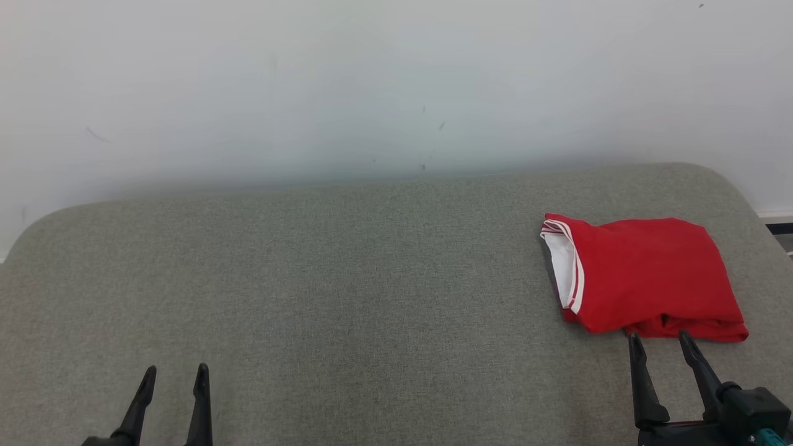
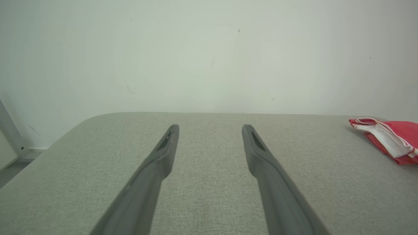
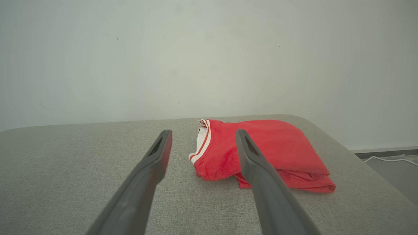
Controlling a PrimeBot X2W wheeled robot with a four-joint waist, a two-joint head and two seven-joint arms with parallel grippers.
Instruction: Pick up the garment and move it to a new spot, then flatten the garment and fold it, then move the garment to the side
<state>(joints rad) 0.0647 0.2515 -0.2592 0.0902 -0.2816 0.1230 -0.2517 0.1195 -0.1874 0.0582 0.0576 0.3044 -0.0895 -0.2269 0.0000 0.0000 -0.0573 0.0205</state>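
The right tool [image 1: 658,337] stands spread and empty, its tips just short of the near edge of the garment [image 1: 650,272], a red shirt with white trim lying folded at the far right of the grey tabletop [image 1: 372,279]. It looks light, soft and limp, likely to sag open if lifted; pinching all layers at the near hem seems safest. The left tool [image 1: 176,370], also spread, sits well apart.

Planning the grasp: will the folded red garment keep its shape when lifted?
Probably not: the red garment lies in soft, loose layers, so it would likely droop and unfold. It looks thin, likely light. Pushed across the woven surface, it may bunch.
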